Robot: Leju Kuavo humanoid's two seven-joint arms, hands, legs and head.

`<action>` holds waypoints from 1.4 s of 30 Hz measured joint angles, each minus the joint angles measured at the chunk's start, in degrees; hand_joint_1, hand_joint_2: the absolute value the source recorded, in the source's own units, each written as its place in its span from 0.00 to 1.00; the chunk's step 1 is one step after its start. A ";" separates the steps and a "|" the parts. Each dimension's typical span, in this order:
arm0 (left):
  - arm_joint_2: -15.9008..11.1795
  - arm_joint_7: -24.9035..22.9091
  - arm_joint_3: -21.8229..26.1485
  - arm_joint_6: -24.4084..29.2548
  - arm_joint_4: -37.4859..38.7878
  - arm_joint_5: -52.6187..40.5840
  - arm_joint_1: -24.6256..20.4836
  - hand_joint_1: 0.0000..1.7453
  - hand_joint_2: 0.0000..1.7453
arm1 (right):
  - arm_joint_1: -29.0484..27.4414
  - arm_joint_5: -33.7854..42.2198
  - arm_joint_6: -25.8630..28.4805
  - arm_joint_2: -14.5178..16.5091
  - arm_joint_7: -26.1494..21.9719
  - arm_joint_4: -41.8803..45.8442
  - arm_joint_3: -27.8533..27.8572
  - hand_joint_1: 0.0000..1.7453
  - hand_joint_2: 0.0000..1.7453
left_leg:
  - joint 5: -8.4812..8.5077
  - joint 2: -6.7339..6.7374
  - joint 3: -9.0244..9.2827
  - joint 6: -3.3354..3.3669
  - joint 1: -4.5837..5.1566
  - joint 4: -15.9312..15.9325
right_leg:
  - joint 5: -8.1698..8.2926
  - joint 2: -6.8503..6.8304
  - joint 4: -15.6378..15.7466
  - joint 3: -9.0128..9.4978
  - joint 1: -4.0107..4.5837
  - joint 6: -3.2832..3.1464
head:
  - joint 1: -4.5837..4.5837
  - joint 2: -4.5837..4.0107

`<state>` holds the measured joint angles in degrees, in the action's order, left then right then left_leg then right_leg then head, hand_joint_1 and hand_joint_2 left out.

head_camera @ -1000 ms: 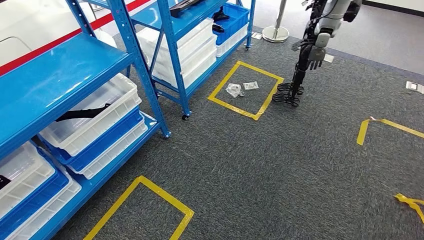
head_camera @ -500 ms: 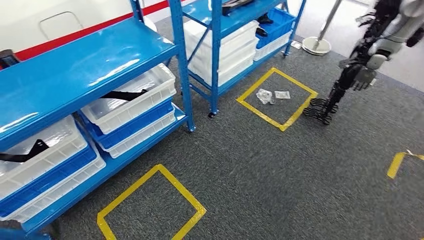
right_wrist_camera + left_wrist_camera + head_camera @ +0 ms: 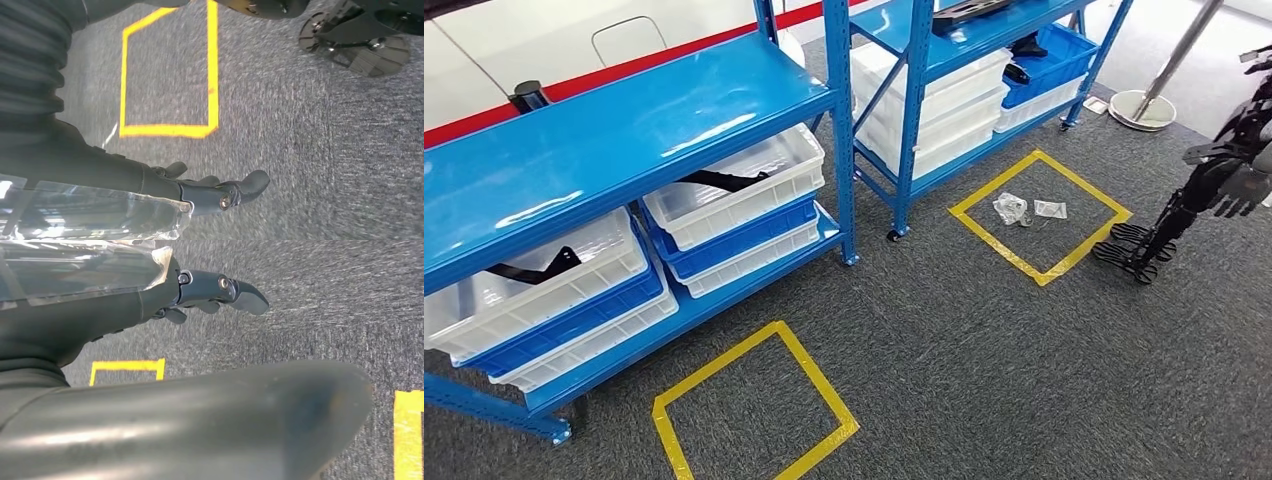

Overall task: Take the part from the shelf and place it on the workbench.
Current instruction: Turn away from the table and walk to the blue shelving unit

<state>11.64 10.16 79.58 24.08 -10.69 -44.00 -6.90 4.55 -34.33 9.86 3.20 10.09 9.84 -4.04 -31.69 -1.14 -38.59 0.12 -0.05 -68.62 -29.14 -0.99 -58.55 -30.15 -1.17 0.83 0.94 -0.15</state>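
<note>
A blue steel shelf point(image 3: 624, 130) stands at the left of the grey carpet floor point(image 3: 984, 360); on its lower level, white plastic bins sit on blue ones; a black angular part point(image 3: 724, 181) lies in the nearer-right white bin point(image 3: 754, 195), another black bent part point(image 3: 534, 266) in the white bin on the left point(image 3: 534, 290); the left robot hand point(image 3: 215, 290) hangs over the carpet, fingers extended and apart, holding nothing, well apart from the parts; the right robot hand point(image 3: 220, 192) likewise, empty above the carpet near a yellow tape square point(image 3: 170, 75).

Blue shelf point(image 3: 624, 130); white bins point(image 3: 734, 195); yellow tape square point(image 3: 754, 410); grey carpet point(image 3: 984, 370).
</note>
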 joint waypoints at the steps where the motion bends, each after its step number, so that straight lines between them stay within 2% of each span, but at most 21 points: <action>1: 0.00 -0.08 0.00 0.00 0.00 -0.01 -0.05 0.00 0.00 | -0.07 -0.05 -0.01 -0.04 -0.01 -0.01 0.00 0.00 1.00 | -1.52 0.51 -1.95 -0.13 -0.10 -3.80 | -0.12 -0.85 0.00 0.03 0.11 -0.17 | 0.08 -0.01; 3: 0.01 -0.23 0.01 0.01 0.00 -0.01 0.03 0.00 0.00 | -0.06 -0.13 -0.01 -0.10 0.00 -0.01 0.00 0.00 1.00 | -1.52 0.91 -3.51 -0.10 -0.18 -6.54 | -0.34 -2.41 -0.01 0.17 0.26 -0.42 | 0.10 -0.01; 6: -0.04 -0.35 0.02 0.01 0.00 -0.01 0.06 0.00 0.00 | 0.15 -0.24 -0.02 -0.13 0.04 -0.01 0.00 0.00 1.00 | 3.69 3.37 1.44 0.87 0.18 3.29 | -0.83 -4.32 -0.01 0.77 0.51 -0.40 | 0.10 -0.01; 8: -0.08 -0.40 0.02 0.01 0.00 -0.03 -0.16 0.00 0.00 | 0.25 -0.36 -0.01 -0.16 0.10 -0.01 0.00 0.00 1.00 | 5.15 5.38 4.07 1.55 0.78 8.50 | -1.28 -5.44 0.01 1.12 0.95 0.06 | 0.04 -0.01; 11: -0.07 -0.61 0.03 0.08 0.00 -0.08 -0.12 0.00 0.00 | 0.52 -0.68 -0.01 -0.26 0.19 0.01 0.00 0.00 1.00 | 5.27 4.01 4.34 2.07 0.96 9.58 | -1.71 -6.81 0.20 1.57 1.27 0.84 | 0.02 -0.01; 13: -0.06 -0.76 0.04 0.19 0.00 -0.07 -0.04 0.00 0.00 | 0.66 -0.82 -0.05 -0.35 0.20 0.04 0.00 0.00 1.00 | 5.74 2.64 4.72 2.60 0.51 10.29 | -2.79 -4.22 -1.53 0.95 1.21 1.14 | -0.12 -0.01; 15: 0.00 -0.87 0.04 0.27 0.00 -0.06 -0.19 0.00 0.00 | 0.56 -0.87 -0.19 -0.40 0.20 0.05 -0.01 0.00 1.00 | 6.02 1.13 4.88 2.95 0.25 10.58 | -5.37 -0.44 -7.63 -2.07 1.01 0.90 | -0.36 -0.01; 17: 0.08 -1.00 0.04 0.35 0.00 -0.05 -0.29 0.00 0.00 | 0.27 -0.95 -0.36 -0.41 0.20 0.03 -0.02 0.00 1.00 | 6.08 -0.80 4.84 3.06 0.21 10.55 | -7.19 0.71 -14.08 -5.70 0.84 0.94 | -0.46 0.00; 18: 0.11 -1.08 0.05 0.40 0.00 -0.02 -0.24 0.00 0.00 | 0.12 -1.01 -0.46 -0.42 0.21 0.03 -0.01 0.00 1.00 | 6.06 -1.81 4.88 3.03 0.16 10.50 | -6.86 0.82 -14.88 -6.47 0.71 1.37 | -0.46 0.00; 20: 0.11 -1.21 0.07 0.54 0.00 0.11 -0.09 0.00 0.00 | 0.05 -1.14 -0.63 -0.46 0.22 0.02 -0.01 0.00 1.00 | 6.00 -3.68 4.95 2.83 -0.02 10.30 | -3.86 1.36 -10.25 -5.05 0.25 2.78 | -0.46 0.00; 22: 0.09 -1.24 0.09 0.62 0.00 0.20 -0.04 0.00 0.00 | 0.18 -1.14 -0.66 -0.41 0.23 0.00 -0.02 0.00 1.00 | 5.78 -5.13 4.78 2.22 -0.07 9.81 | -0.91 3.54 -3.45 -2.38 -0.30 3.73 | -0.59 -0.01; 24: 0.08 -1.17 0.13 0.56 0.00 0.20 0.00 0.00 0.00 | 0.29 -0.97 -0.58 -0.24 0.24 -0.01 -0.02 0.00 1.00 | 5.68 -6.20 4.47 1.47 0.04 9.56 | 0.03 4.61 -0.84 -1.21 -0.36 3.01 | -0.63 -0.01; 26: 0.07 -1.01 0.15 0.30 0.00 0.12 0.11 0.00 0.00 | 0.24 -0.67 -0.35 -0.08 0.24 -0.01 -0.01 0.00 1.00 | 5.78 -6.90 4.26 0.98 -0.07 9.61 | 0.24 3.53 -0.76 -0.98 -0.28 1.81 | -0.55 -0.01; 28: 0.03 -0.87 0.14 -0.05 0.00 -0.10 0.20 0.00 0.00 | 0.05 -0.31 0.03 0.01 0.18 -0.02 0.01 0.00 1.00 | 4.80 -4.71 3.53 0.56 -0.09 8.10 | 0.39 2.35 -0.61 -0.85 -0.43 1.05 | -0.37 -0.01; 31: 0.02 -0.79 0.10 -0.32 0.00 -0.30 0.03 0.00 0.00 | -0.44 0.05 0.39 0.03 0.04 -0.03 0.05 0.00 1.00 | -0.36 0.14 -1.25 -0.17 -0.17 -1.68 | 0.24 -0.08 -0.55 -0.80 -0.14 0.01 | 0.15 -0.01; 32: 0.03 -0.79 0.08 -0.35 0.01 -0.32 0.00 0.00 0.00 | -0.62 0.10 0.41 -0.02 0.03 -0.03 0.08 0.00 1.00 | -1.62 0.58 -2.91 -0.29 -0.25 -4.92 | 0.16 -0.90 -0.55 -0.82 0.00 -0.11 | 0.17 -0.01; 34: 0.05 -0.78 0.07 -0.38 0.02 -0.34 0.11 0.00 0.00 | -0.84 0.16 0.46 -0.06 0.03 -0.03 0.12 0.00 1.00 | -1.28 0.92 -3.73 -0.30 -0.36 -6.50 | 0.03 -2.41 -0.57 -0.80 0.14 -0.26 | 0.17 -0.01; 36: 0.04 -0.78 0.06 -0.39 0.01 -0.35 0.21 0.00 0.00 | -0.85 0.19 0.51 -0.07 0.01 -0.03 0.18 0.00 1.00 | 1.71 1.73 -0.93 0.04 -0.37 -1.36 | -0.10 -3.66 -0.56 -0.63 0.23 -0.29 | 0.18 -0.01; 39: 0.02 -0.80 -0.01 -0.49 0.00 -0.40 -0.04 0.00 0.00 | -0.80 0.20 0.54 -0.08 -0.08 -0.03 0.31 0.00 1.00 | 4.71 5.18 4.34 1.04 0.24 8.49 | -0.48 -5.30 -0.47 -0.08 0.61 0.26 | 0.08 -0.01; 40: 0.03 -0.82 -0.04 -0.52 0.00 -0.42 -0.12 0.00 0.00 | -0.78 0.17 0.55 -0.11 -0.09 -0.03 0.33 0.00 1.00 | 4.58 5.52 4.55 1.26 0.50 9.17 | -0.60 -5.77 -0.40 0.11 0.67 0.52 | 0.01 0.00; 42: 0.05 -0.93 -0.07 -0.38 0.00 -0.44 -0.11 0.00 0.00 | -0.73 0.08 0.56 -0.18 -0.07 -0.01 0.38 0.00 1.00 | 4.80 4.11 4.68 1.82 0.55 9.70 | -0.76 -6.69 -0.04 0.61 0.71 1.20 | -0.03 0.00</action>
<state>11.70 9.23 79.52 23.70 -10.69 -44.45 -7.01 3.81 -34.25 10.43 3.02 10.03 9.84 -3.66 -26.89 2.96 -33.91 1.93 0.49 -58.92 -29.90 -7.68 -58.59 -29.55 -0.46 2.03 0.91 -0.15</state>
